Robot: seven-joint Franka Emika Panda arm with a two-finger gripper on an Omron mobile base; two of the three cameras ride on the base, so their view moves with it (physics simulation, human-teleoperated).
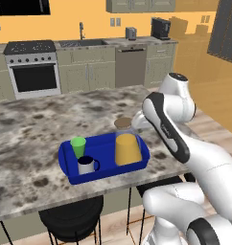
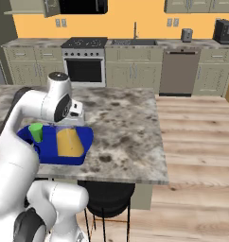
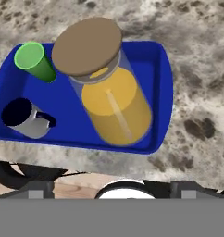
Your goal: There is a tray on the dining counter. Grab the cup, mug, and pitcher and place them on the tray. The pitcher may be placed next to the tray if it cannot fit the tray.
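Nearest the hand camera, the pitcher [image 3: 104, 88] is seen from above, its brown cork lid [image 3: 87, 46] uppermost and the orange liquid showing through the clear wall. It stands upright inside the tray [image 3: 162, 69], toward the tray's right end, its base close to the near rim. That end was evidently the open part of the tray, since the left end is occupied.

The cup [image 3: 34, 60] is set in the tray's far left corner, the mug [image 3: 27, 119] in the near left corner with its dark handle turned toward the pitcher. All three vessels are apart from one another; none is tipped.

The tray itself is placed on the counter [image 1: 36, 129] at its near edge, above a black stool [image 1: 72, 217], so that it lies within easy reach of the arm. In the left base view its long side is seen to run roughly along that edge.

The gripper [image 2: 77, 115] hangs beside the pitcher's lid. The jaws are spread to their widest and nothing is held between them; whether they are clear of the lid cannot be told from the base views, since the arm covers them.

Judged from this layout, all three vessels are on the tray and the task appears complete. Only a clean withdrawal upward seems to remain, without brushing the tall pitcher.
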